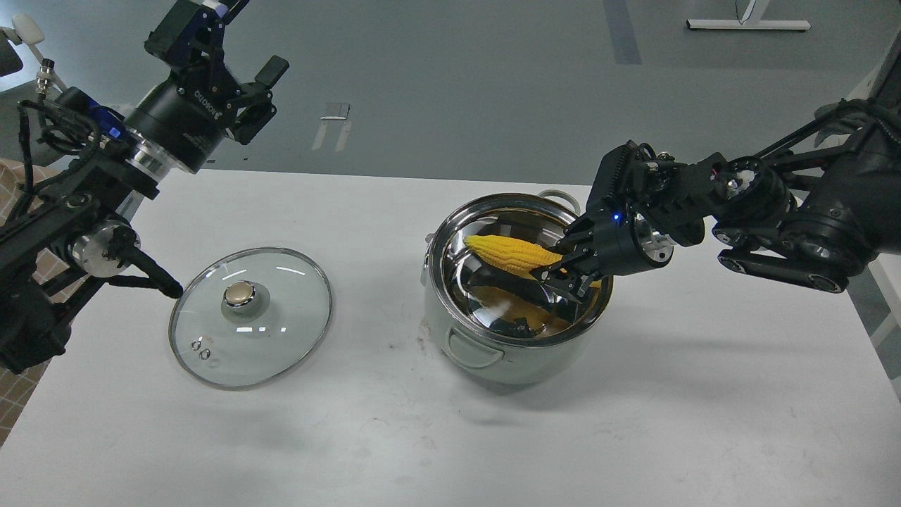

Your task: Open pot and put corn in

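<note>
Over on the left, the left hand point(257, 88) is parked up high and well clear of everything, fingers spread apart and nothing gripped in them. Below it, the round glass lid with the brass-coloured knob point(250, 317) is laid flat on the white surface point(704, 394), well apart from the pot, so the opening part looks sorted already. Moving right, the round pale grey-green pot with the shiny steel inside point(517, 285) is sat uncovered, and the bright yellow tapered corn cob point(512, 255) is held inside its mouth, tip pointed left, apparently not laid on the bottom yet (the yellow lower down is probably just reflection). The cob's thick end is pinched by the right hand point(566, 271), which is reached in over the rim. So the drop-in step looks to be in hand; next, the fingers would need to be opened and the hand lifted straight out without the rim being clipped.
</note>
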Action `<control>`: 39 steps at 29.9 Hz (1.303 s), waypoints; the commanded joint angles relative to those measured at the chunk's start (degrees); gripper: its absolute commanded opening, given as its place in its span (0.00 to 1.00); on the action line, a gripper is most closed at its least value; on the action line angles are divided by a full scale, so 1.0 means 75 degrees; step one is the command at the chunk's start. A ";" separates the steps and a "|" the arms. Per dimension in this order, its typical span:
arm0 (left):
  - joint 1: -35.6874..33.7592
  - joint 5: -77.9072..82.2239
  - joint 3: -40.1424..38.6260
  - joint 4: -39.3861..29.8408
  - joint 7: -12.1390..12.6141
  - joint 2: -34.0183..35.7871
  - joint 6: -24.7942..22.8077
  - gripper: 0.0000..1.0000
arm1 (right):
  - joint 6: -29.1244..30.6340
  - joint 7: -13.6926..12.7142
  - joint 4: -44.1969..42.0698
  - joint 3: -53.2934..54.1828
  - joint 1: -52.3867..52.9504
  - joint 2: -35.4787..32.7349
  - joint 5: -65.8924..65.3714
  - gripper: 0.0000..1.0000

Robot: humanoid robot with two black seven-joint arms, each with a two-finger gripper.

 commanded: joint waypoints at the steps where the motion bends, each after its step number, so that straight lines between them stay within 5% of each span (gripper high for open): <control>1: 0.0010 -0.0001 0.0000 -0.0003 0.0001 0.0010 0.0001 0.97 | -0.0011 0.0000 -0.0203 0.0009 -0.0083 0.0205 0.0029 0.21; 10: 0.0010 0.0011 -0.0011 -0.0003 0.0001 -0.0001 0.0001 0.97 | -0.0011 0.0000 -0.0344 -0.0003 -0.0201 0.0463 0.0064 0.36; 18: 0.0010 0.0011 -0.0011 0.0009 0.0001 -0.0001 0.0001 0.97 | 0.0000 0.0000 -0.0344 -0.0003 -0.0213 0.0522 0.0228 0.70; 20: 0.0010 0.0011 -0.0011 0.0009 0.0001 0.0010 0.0001 0.97 | -0.0011 0.0000 -0.0344 0.0009 -0.0213 0.0498 0.0344 0.94; 30: 0.0034 0.0034 -0.0023 0.0009 0.0001 0.0010 0.0036 0.97 | -0.0047 0.0000 -0.0589 0.0582 0.0068 0.0159 0.1352 0.99; 39: 0.0010 0.0023 -0.0023 0.0161 0.0001 -0.0329 0.0154 0.98 | -0.0140 0.0000 -0.2846 0.3052 -0.0375 -0.0451 0.3540 0.99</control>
